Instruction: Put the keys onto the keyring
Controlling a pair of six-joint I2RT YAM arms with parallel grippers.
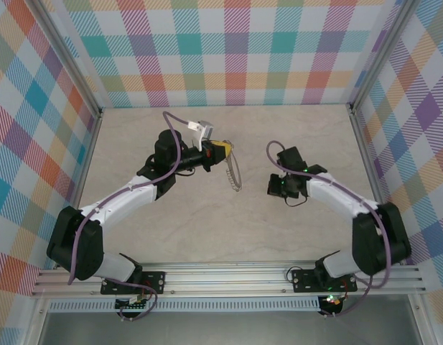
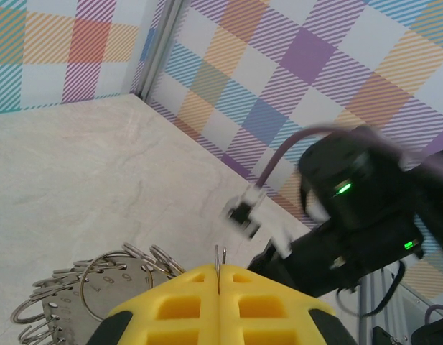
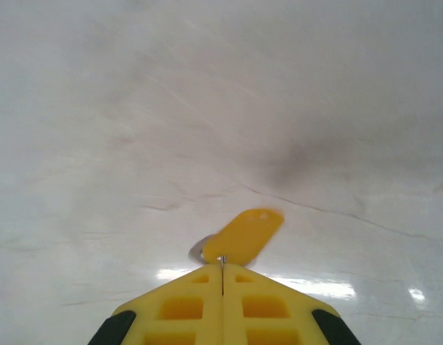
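Observation:
The keyring point(image 1: 234, 174), a silvery ring with a bumpy rim, hangs below my left gripper point(image 1: 222, 149) above the middle of the table. In the left wrist view the yellow fingers of the left gripper point(image 2: 219, 270) are shut on a thin wire of the keyring point(image 2: 99, 282), whose loops and numbered metal tag show at the lower left. My right gripper point(image 1: 277, 188) points down at the table, right of the ring. In the right wrist view the right gripper point(image 3: 222, 264) is shut on a key point(image 3: 244, 233). The key's yellow head sticks out past the tips, and a sliver of metal sits between the pads.
The marble-look tabletop point(image 1: 207, 223) is walled by checked panels on three sides, with aluminium posts at the back corners. The right arm point(image 2: 350, 208) and its purple cable pass close in front of the left gripper. A metal rail point(image 1: 228, 277) runs along the near edge.

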